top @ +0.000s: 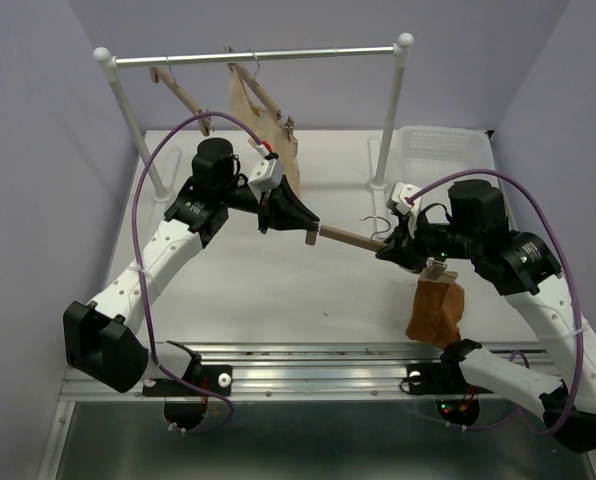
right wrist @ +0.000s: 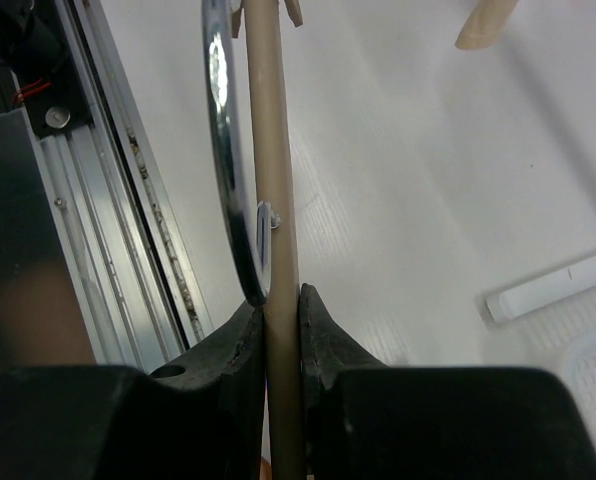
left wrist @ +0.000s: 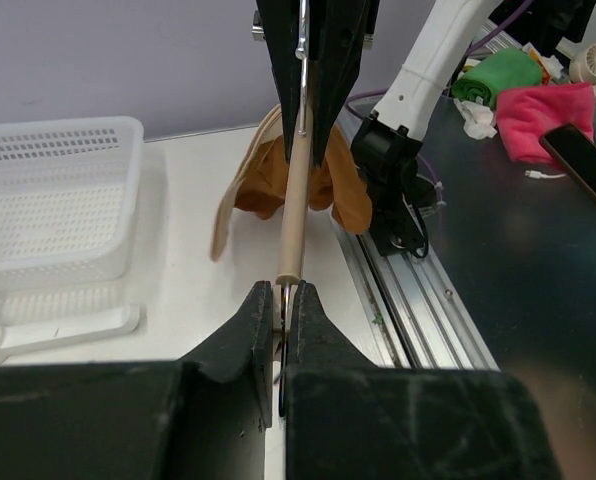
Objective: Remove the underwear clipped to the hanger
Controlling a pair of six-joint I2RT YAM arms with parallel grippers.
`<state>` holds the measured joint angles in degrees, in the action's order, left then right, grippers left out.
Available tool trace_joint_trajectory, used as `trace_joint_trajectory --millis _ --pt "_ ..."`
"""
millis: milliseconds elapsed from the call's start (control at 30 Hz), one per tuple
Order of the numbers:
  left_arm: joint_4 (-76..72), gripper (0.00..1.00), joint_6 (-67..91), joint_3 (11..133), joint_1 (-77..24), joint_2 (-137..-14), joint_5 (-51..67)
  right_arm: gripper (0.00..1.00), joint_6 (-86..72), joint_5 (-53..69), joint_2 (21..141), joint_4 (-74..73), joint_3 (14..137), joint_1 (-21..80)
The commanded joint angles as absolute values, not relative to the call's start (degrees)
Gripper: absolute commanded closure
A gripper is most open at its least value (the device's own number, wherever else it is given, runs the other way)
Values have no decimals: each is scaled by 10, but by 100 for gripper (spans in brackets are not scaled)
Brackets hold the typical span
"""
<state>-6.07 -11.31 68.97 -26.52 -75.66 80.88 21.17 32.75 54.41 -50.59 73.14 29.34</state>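
The hanger (top: 348, 238) is held level above the table between both grippers. My left gripper (top: 306, 232) is shut on a thin metal part at the bar's end; in the left wrist view (left wrist: 281, 290) the bar (left wrist: 296, 210) runs away from the jaws. My right gripper (top: 388, 250) is shut on the wooden bar (right wrist: 268, 120), beside the chrome hook (right wrist: 218, 130), as its wrist view shows (right wrist: 282, 295). The rust-orange underwear (top: 436, 312) hangs below the right gripper, near the table's front edge. It hangs from the clip at the bar's far end.
A clothes rack (top: 258, 57) stands at the back with two other wooden hangers (top: 183, 95) and a beige garment (top: 263, 120). A white basket (top: 448, 150) (left wrist: 48, 200) sits at the back right. An aluminium rail (top: 308, 372) runs along the front edge.
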Motion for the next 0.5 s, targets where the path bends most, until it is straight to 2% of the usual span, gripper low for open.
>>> trace_joint_trajectory --millis 0,100,167,200,233,267,467 --pt "-86 100 -96 685 -266 -744 782 99 185 302 537 -442 760 293" --pt "-86 100 -84 691 -265 -745 776 99 180 298 537 -440 759 293" --pt "-87 56 -83 693 -265 -747 773 99 178 294 537 -437 759 293" --pt "-87 23 -79 695 -265 -747 768 99 173 287 537 -435 758 293" --pt "-87 6 -80 696 -265 -747 768 99 173 285 536 -436 759 293" --pt "-87 1 -79 697 -263 -746 765 99 171 280 535 -434 759 293" --pt "-82 1 -77 718 -256 -740 739 99 139 225 529 -417 758 293"
